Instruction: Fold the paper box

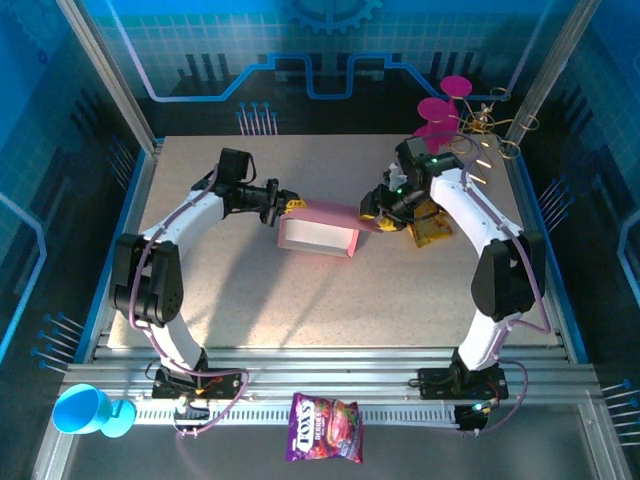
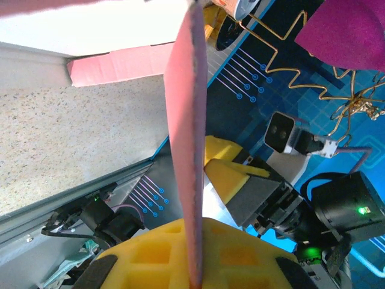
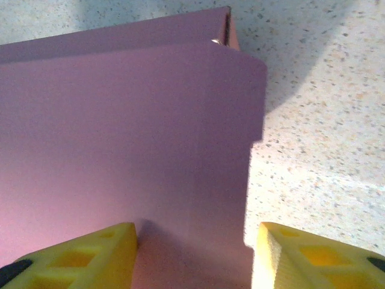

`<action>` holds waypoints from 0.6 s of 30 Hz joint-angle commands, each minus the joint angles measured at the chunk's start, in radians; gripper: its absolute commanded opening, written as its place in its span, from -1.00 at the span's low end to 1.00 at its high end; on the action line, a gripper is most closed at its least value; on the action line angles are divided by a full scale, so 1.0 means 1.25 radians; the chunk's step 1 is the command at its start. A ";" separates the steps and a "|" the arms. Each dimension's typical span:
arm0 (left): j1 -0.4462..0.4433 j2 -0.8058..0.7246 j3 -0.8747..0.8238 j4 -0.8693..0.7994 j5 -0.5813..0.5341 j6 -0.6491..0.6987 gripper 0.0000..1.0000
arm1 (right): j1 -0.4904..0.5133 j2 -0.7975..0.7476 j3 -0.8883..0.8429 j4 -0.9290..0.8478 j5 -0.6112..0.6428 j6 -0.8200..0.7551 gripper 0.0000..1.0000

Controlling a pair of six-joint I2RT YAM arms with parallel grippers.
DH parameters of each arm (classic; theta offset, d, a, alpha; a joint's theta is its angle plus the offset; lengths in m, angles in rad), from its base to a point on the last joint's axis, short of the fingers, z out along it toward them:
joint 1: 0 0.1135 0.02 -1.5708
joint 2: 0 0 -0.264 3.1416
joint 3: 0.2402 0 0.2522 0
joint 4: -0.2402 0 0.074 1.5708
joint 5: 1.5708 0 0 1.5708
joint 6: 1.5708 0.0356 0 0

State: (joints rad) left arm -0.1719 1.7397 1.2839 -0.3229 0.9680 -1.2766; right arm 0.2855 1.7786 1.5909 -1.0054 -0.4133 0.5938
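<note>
Seen from the left wrist, the box [image 2: 187, 150] stands edge-on, cut off at 12 and 6 o'clock. The left gripper [image 2: 194, 265], clamped on it, is cropped at 6. From the right wrist the box runs off at 9 and 6, and the right gripper [image 3: 195, 247] is cropped at 6 too. From above, the right arm [image 1: 470, 215] half hides a yellowish thing [image 1: 435, 235] at the box's 3 o'clock.

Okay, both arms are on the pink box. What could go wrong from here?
The left claw pinches only a thin panel of the paper box; a pull could crease or tear it. The right claw stands open around the end flap, so that flap might slip free mid-fold.
</note>
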 commanded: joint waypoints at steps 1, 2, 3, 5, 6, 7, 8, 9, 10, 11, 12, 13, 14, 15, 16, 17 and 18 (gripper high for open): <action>0.007 0.007 0.025 0.006 0.004 0.010 -1.00 | -0.029 -0.034 0.039 -0.073 0.035 -0.047 0.13; 0.007 0.008 0.026 0.003 0.004 0.010 -1.00 | -0.029 -0.028 0.053 -0.078 0.034 -0.052 0.12; 0.007 0.008 0.027 0.000 0.004 0.012 -1.00 | -0.030 -0.019 0.067 -0.081 0.028 -0.055 0.12; 0.007 0.010 0.029 -0.001 0.004 0.014 -1.00 | -0.025 0.000 0.088 -0.079 0.017 -0.052 0.09; 0.007 0.011 0.028 -0.002 0.004 0.013 -1.00 | -0.023 0.005 0.096 -0.076 0.011 -0.047 0.08; 0.007 0.010 0.029 -0.002 0.003 0.014 -1.00 | -0.020 0.013 0.101 -0.072 0.004 -0.044 0.07; 0.007 0.009 0.029 -0.002 0.002 0.013 -1.00 | -0.015 0.019 0.106 -0.072 -0.002 -0.040 0.07; 0.007 0.009 0.028 -0.002 0.000 0.012 -1.00 | -0.010 0.023 0.110 -0.071 -0.006 -0.038 0.07; 0.007 0.008 0.028 -0.002 -0.001 0.012 -1.00 | -0.004 0.026 0.109 -0.069 -0.008 -0.038 0.07; 0.007 0.008 0.029 -0.001 -0.001 0.011 -1.00 | 0.002 0.029 0.108 -0.071 -0.010 -0.037 0.07; 0.007 0.007 0.027 0.000 -0.001 0.011 -1.00 | 0.005 0.029 0.103 -0.067 -0.015 -0.035 0.07; 0.007 0.005 0.027 0.001 -0.001 0.010 -1.00 | 0.009 0.028 0.093 -0.059 -0.020 -0.030 0.07; 0.007 0.006 0.027 0.001 -0.001 0.010 -1.00 | 0.010 0.025 0.082 -0.050 -0.022 -0.025 0.07; 0.007 0.005 0.028 0.001 -0.001 0.009 -1.00 | 0.010 0.023 0.074 -0.044 -0.024 -0.023 0.07; 0.007 0.004 0.029 0.001 -0.001 0.010 -1.00 | 0.011 0.022 0.069 -0.041 -0.027 -0.021 0.06; 0.007 0.004 0.029 0.000 -0.001 0.009 -1.00 | 0.013 0.022 0.064 -0.038 -0.029 -0.018 0.06; 0.007 0.004 0.028 0.000 -0.001 0.010 -1.00 | 0.014 0.020 0.059 -0.034 -0.032 -0.016 0.06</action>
State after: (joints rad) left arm -0.1711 1.7424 1.2884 -0.3233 0.9653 -1.2762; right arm 0.2928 1.7958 1.6844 -1.0527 -0.4213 0.5587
